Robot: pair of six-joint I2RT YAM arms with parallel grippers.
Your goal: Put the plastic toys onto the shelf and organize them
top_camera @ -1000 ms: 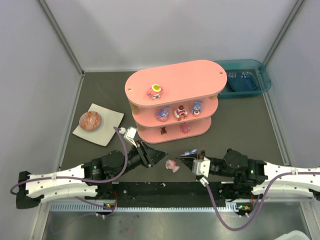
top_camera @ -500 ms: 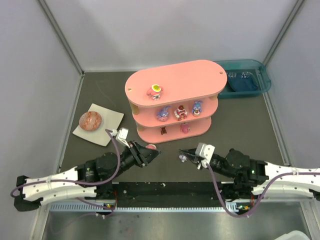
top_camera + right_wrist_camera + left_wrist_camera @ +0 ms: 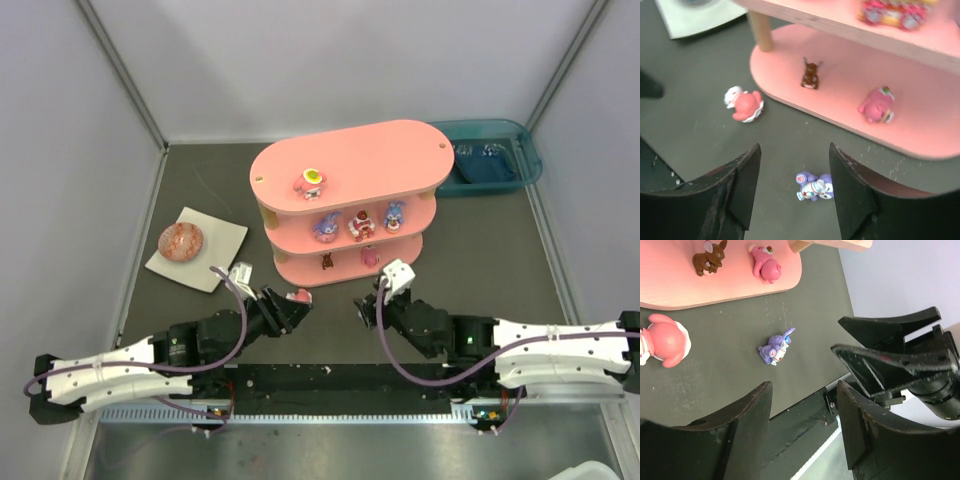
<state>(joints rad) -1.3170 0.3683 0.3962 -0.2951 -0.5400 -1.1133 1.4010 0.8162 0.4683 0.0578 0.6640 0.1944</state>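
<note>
The left gripper (image 3: pixel 802 432) and the right gripper (image 3: pixel 794 167) are hovering low over the dark table (image 3: pixel 480 250) in front of the pink shelf (image 3: pixel 350 160), each with its fingers spread apart and gripping nothing. A pink toy (image 3: pixel 665 342) is lying on the table (just off the bottom tier (image 3: pixel 840 127)). A purple toy (image 3: pixel 814 187) is lying below the right gripper. A brown figurine (image 3: pixel 811 75) and a pink figurine (image 3: pixel 875 106) are sitting on that tier.

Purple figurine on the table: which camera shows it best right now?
Left wrist: the purple figurine lies sharp and unobstructed on the dark table, near the shelf's bottom tier. Right wrist shows it softer, low in frame, within the open right pincer. Top external barely shows it, by that pincer.
</note>
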